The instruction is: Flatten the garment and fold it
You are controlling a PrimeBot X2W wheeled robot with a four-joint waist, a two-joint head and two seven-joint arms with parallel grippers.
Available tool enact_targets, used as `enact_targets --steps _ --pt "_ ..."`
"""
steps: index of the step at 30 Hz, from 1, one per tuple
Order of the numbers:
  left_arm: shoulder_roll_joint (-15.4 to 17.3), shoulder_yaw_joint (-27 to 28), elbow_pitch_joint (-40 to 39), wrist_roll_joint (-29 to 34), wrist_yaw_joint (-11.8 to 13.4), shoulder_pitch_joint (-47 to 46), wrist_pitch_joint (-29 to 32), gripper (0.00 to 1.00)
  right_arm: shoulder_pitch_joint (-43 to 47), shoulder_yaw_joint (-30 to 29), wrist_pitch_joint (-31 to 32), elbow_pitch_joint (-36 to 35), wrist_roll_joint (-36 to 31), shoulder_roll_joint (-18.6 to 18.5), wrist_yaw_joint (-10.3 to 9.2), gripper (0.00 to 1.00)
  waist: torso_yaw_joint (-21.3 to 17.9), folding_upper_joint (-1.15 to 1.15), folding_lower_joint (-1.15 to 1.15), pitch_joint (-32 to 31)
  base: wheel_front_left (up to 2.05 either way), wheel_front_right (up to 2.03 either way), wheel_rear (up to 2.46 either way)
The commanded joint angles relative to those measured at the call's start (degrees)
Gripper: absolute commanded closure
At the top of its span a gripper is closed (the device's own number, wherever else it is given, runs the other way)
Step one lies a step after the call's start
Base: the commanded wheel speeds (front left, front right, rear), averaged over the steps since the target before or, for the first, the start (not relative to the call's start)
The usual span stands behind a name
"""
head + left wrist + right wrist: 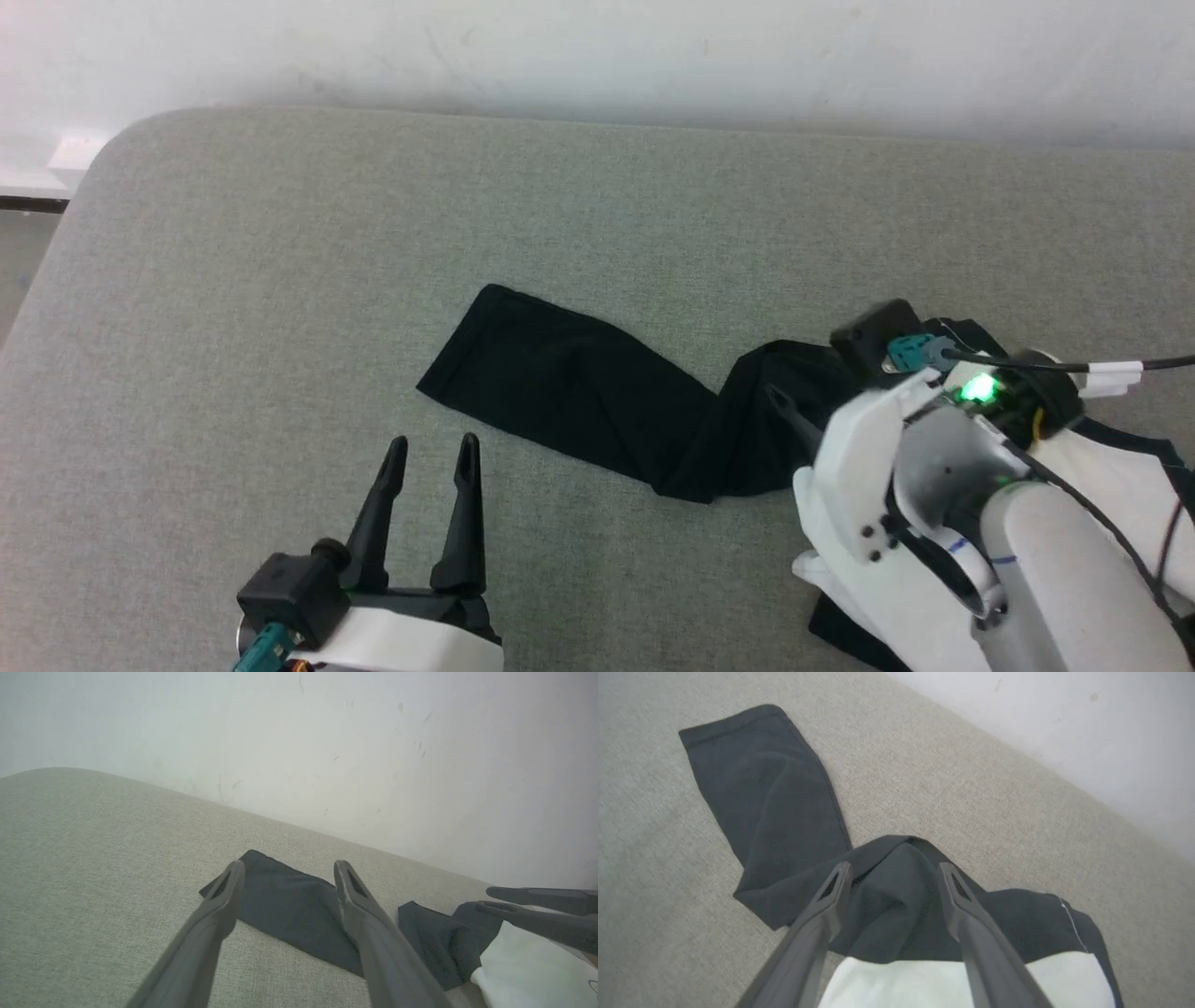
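A raglan shirt [560, 392] lies toward the bench's [280, 280] right front, with one black sleeve stretched left across the middle. The head view shows the left end effector [429, 448] near the front edge, fingers apart and empty. The right wrist view shows the right end effector [894, 872], fingers apart, straddling a raised black fold beside the white body.
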Motion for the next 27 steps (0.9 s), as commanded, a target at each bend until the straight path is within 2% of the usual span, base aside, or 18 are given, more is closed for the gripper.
enact_targets --steps 1,7,18,20,21,27 --pt "0.2 -0.2 -0.1 -0.4 0.3 -0.2 -0.3 0.00 1.0 -0.8 1.5 0.3 -0.4 -0.3 -0.04 0.00 0.3 0.00 0.00 0.2 0.00 0.00 0.00" --pt "-0.3 -1.3 0.6 -0.8 0.0 -0.9 -0.4 0.00 3.4 -3.7 8.8 1.3 -1.9 -1.7 -0.04 0.00 2.3 0.00 0.00 1.4 0.00 0.00 0.00" --pt "-0.8 -2.0 2.0 -1.3 -0.5 -2.0 -0.9 0.00 4.5 -5.4 17.1 6.2 -4.6 -0.8 -0.04 0.00 6.5 0.00 0.00 3.7 0.00 0.00 0.00" --pt "-0.9 -2.2 2.2 -1.3 -0.6 -2.3 -1.0 0.00 3.7 -5.6 17.1 6.9 -5.9 -0.8 -0.04 0.80 6.9 0.00 0.00 4.1 0.00 0.00 0.00" --pt "-1.0 -2.2 2.3 -1.3 -0.6 -2.5 -1.1 0.00 3.3 -5.8 16.6 7.1 -6.4 -0.7 -0.04 1.00 7.0 0.00 0.00 4.2 0.00 0.00 0.00" --pt "-1.1 -1.7 3.1 -1.5 -0.3 -2.7 -1.3 0.00 0.2 -5.6 10.9 5.9 -6.2 1.0 -0.04 1.00 6.2 0.00 0.00 3.1 0.00 0.00 0.00"
